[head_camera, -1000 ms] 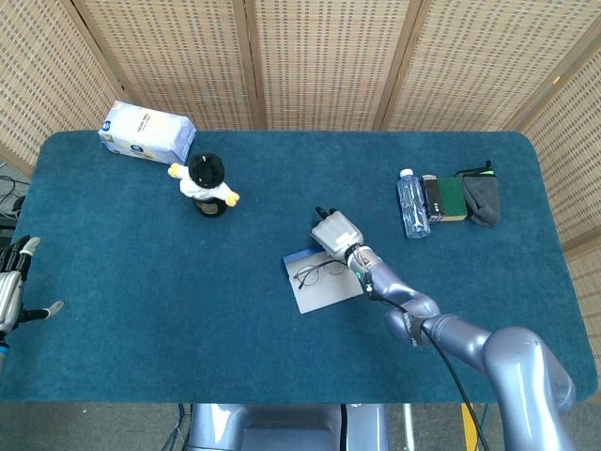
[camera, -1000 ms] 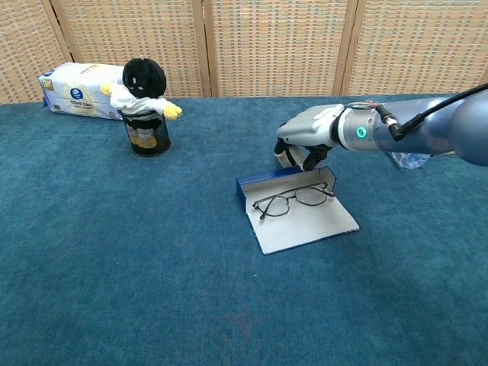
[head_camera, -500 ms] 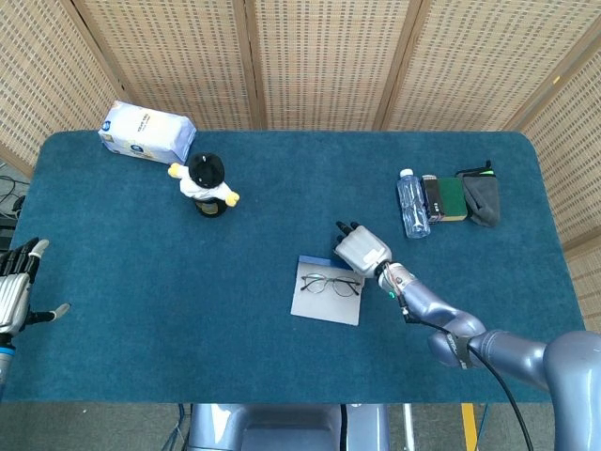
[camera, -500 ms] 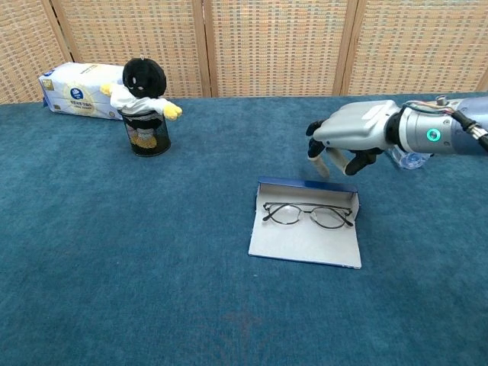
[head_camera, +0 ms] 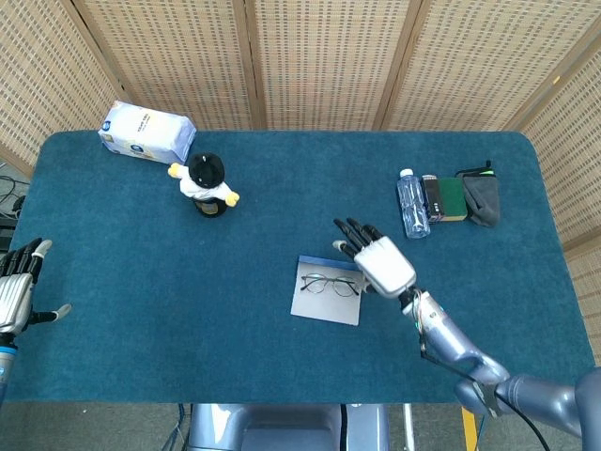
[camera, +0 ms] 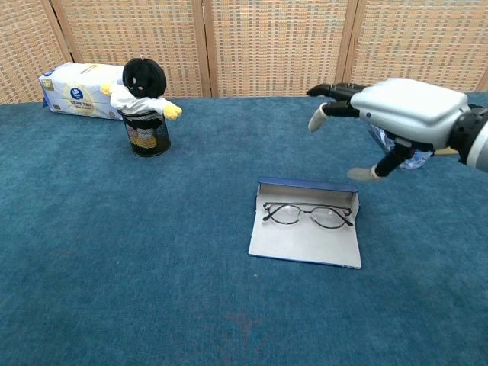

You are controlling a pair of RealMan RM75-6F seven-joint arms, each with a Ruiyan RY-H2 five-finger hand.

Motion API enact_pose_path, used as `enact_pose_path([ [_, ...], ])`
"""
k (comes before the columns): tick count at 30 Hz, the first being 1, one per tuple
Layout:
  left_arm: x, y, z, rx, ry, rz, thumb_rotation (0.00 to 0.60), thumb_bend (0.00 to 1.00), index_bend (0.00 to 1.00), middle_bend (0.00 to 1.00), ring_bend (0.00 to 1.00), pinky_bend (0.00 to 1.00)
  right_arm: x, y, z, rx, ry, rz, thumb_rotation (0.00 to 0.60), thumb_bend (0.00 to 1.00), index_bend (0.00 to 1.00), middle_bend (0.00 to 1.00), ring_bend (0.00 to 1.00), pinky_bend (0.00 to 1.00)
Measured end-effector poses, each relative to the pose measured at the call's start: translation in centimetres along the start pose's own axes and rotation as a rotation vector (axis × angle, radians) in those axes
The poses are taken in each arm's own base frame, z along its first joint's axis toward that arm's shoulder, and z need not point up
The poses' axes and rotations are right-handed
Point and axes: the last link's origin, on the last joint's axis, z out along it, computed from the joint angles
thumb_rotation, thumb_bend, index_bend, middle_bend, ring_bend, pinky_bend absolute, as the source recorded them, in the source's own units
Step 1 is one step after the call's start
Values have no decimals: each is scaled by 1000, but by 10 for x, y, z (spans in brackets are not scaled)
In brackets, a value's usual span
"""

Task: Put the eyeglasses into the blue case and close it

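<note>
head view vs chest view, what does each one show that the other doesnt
Only the head view shows the left robot hand, open at the table's left edge, and the dark green book and grey pouch beside the water bottle.

Only the chest view shows the case's raised blue back wall from the side.

Both show the open blue case lying flat with the eyeglasses on it, the right robot hand open above it, the plush toy and the tissue pack.

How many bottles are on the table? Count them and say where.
1. The bottle lies at the table's right side, just left of a dark box and a grey cloth. Others may be hidden behind these.
</note>
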Motion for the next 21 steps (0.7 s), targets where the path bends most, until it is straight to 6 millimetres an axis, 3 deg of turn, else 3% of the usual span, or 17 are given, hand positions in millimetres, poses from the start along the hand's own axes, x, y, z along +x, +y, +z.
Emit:
enact_pose_path([
  [8, -2, 1, 1, 3, -3, 5, 600, 0, 0, 0, 0, 0, -31, -30, -31, 123, -68, -29, 600, 333, 276, 0, 0, 195],
  [21, -2, -1, 2, 9, -5, 4, 600, 0, 0, 0, 0, 0, -58, -48, -30, 183, -111, -96, 600, 337, 300, 0, 0, 195],
])
